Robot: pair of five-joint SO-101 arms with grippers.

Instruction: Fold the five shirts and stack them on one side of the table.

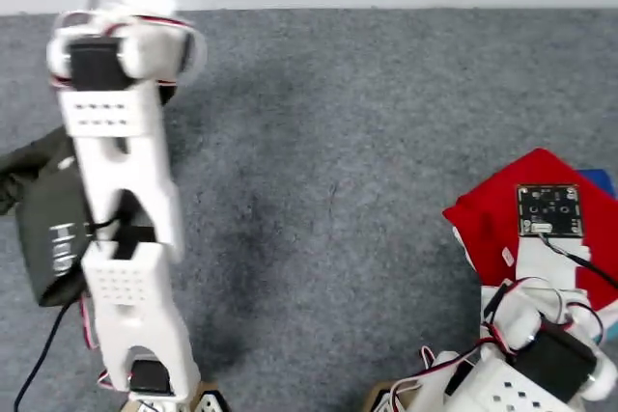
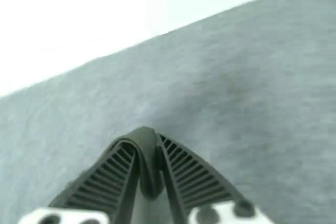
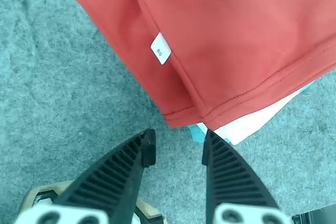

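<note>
The red shirt point(image 3: 236, 35) sits folded on top of the pile at the right side of the tabletop point(image 1: 338, 142). A white shirt point(image 3: 252, 124) and a sliver of teal cloth point(image 3: 198, 131) poke out under its near edge. Over at the left edge lies the dark shirt point(image 1: 43, 229), rumpled, partly under my left arm and well apart from the pile.

Here's my worry. The right pincer point(image 3: 178, 142) hovers just beside the pile's near edge. If I drop it carelessly, I reckon it catches the red hem and drags the top layer off, undoing the fold. The layers sit uneven, so a nudge could slide them apart. On the left, the arm stretches far past most of the dark shirt, and swinging it round low could drag that cloth and bunch it up.

Now the pincers. The right one is partly open with nothing between the fingers and bare grey tabletop beneath. As far as I can tell it isn't touching the red cloth. The left pincer point(image 2: 147, 156) is pressed together on a fold of the dark shirt and aimed toward the far edge of the tabletop.
</note>
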